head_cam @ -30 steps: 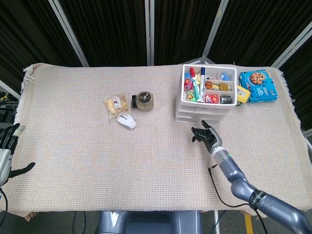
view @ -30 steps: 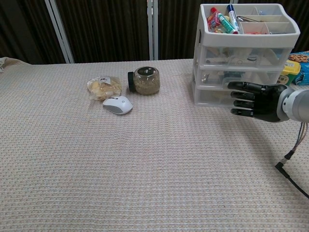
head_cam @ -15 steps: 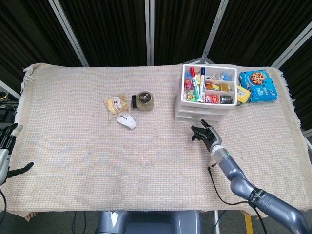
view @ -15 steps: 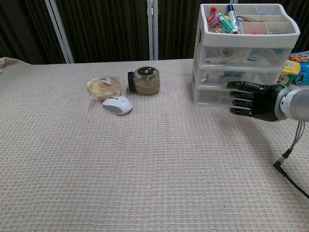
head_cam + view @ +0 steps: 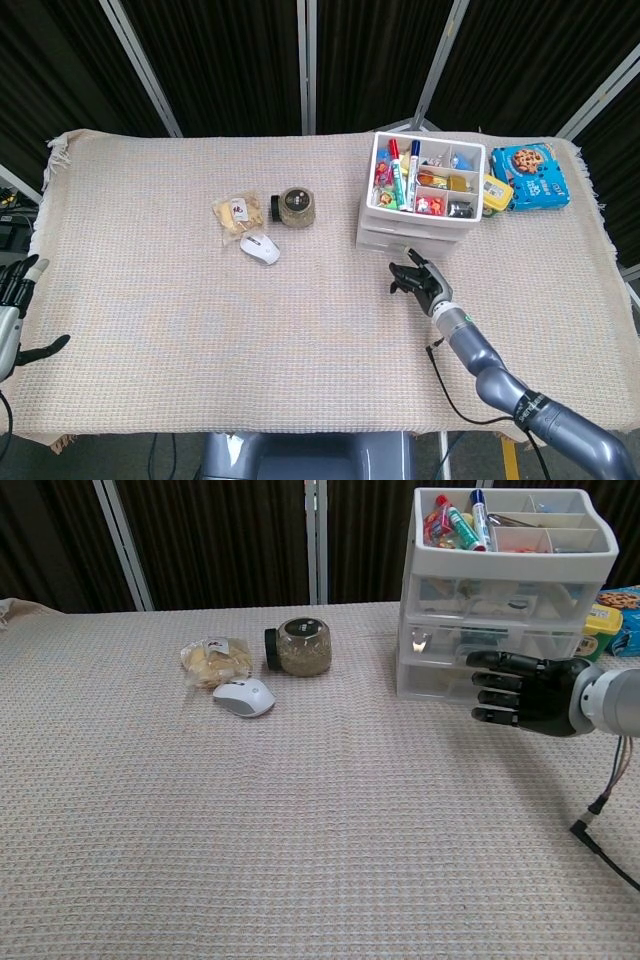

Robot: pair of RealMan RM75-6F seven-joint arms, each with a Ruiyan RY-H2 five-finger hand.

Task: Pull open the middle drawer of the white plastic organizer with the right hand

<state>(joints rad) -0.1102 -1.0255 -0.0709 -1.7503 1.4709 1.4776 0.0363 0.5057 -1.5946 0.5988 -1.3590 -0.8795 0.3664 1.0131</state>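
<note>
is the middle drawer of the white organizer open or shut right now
Barely open: the middle drawer front sits slightly forward of the one above. The right hand is at it.

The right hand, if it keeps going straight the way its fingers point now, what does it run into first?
Most likely the white plastic organizer. The right hand is open, its fingertips aimed at the drawer fronts around the middle drawer. Whether middle or bottom drawer comes first is unclear, since depth is hard to judge.

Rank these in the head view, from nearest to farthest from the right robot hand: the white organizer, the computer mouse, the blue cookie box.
From the right robot hand:
1. White organizer, just behind the fingertips.
2. Blue cookie box, far back on the right.
3. Computer mouse, off to the left.
</note>
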